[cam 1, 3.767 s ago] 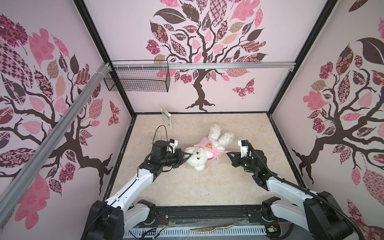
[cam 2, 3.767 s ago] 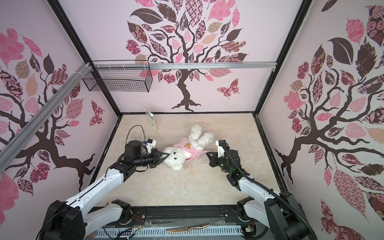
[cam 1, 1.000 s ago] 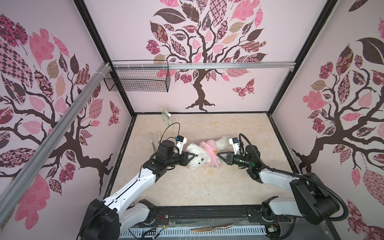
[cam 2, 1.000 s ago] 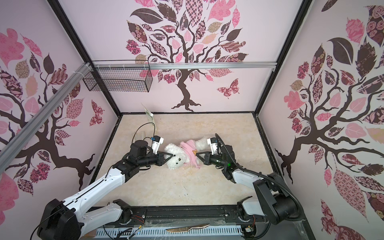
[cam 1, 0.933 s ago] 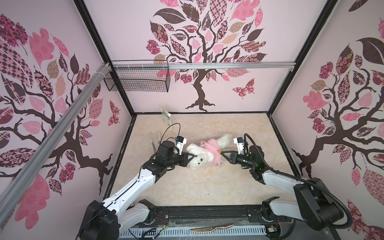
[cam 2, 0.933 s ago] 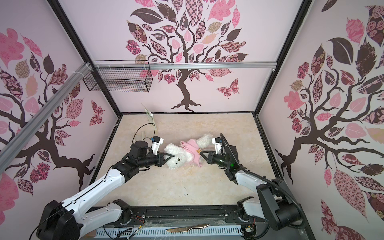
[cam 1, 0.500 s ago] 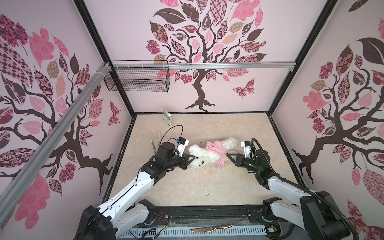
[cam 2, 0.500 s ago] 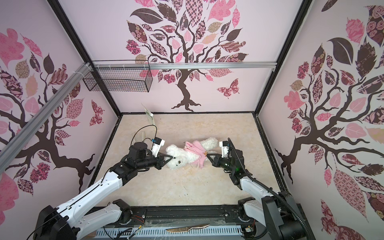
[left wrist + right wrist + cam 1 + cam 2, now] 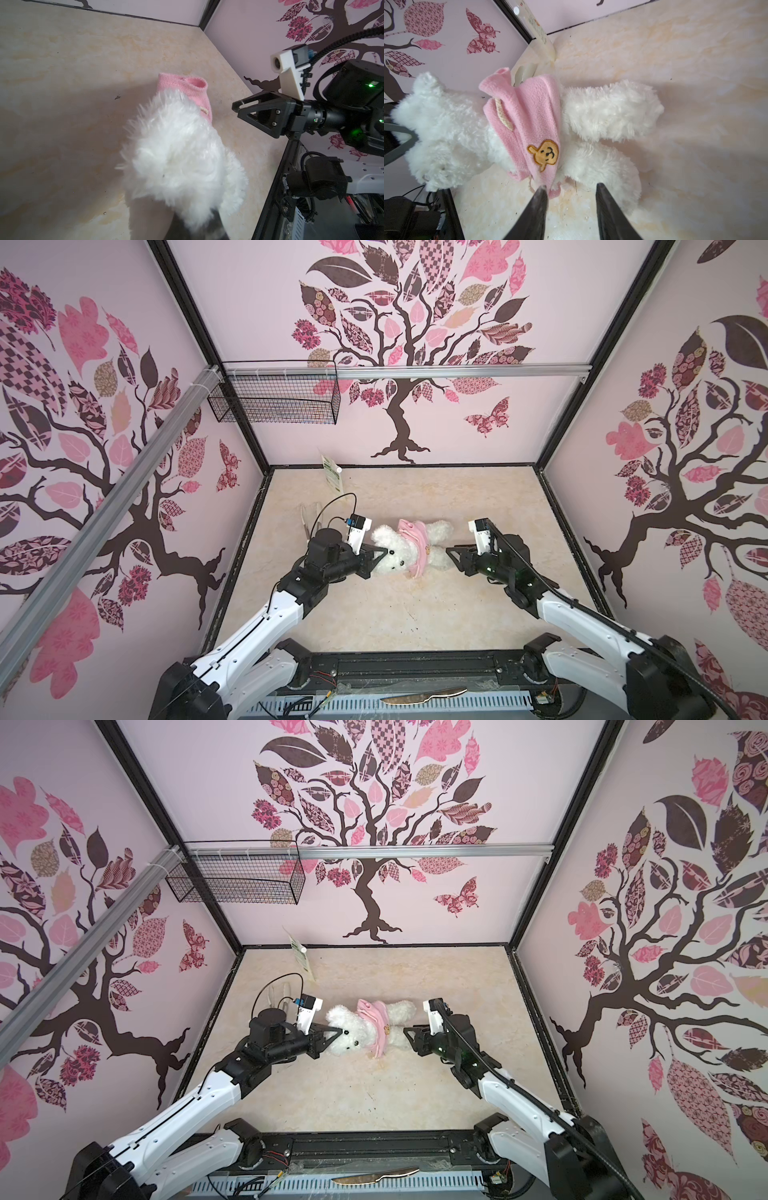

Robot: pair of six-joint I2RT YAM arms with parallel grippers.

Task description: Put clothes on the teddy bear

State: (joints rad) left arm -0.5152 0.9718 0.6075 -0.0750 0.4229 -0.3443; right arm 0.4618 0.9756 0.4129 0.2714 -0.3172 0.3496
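The white teddy bear [image 9: 395, 560] [image 9: 349, 1036] is held up off the table with its head to the left and its legs to the right. A pink hoodie [image 9: 416, 545] [image 9: 533, 116] with an orange bear patch [image 9: 545, 153] is bunched round its chest. My left gripper [image 9: 384, 551] [image 9: 338, 1031] is shut on the fur of the bear's head; in the left wrist view the fur [image 9: 176, 149] hides its jaws. My right gripper [image 9: 451, 553] [image 9: 571, 187] stands open just off the hoodie's hem and the legs [image 9: 608, 110], with nothing between its fingers.
A black wire basket [image 9: 274, 400] hangs on the back wall at the left. A paper tag [image 9: 332, 472] leans in the back left corner, with clear tweezers [image 9: 307, 522] lying near the left arm. A knife [image 9: 419, 695] rests on the front rail.
My right gripper has opened and let go of the hoodie's hem. The bear hangs above the table, and the left gripper still holds its head.
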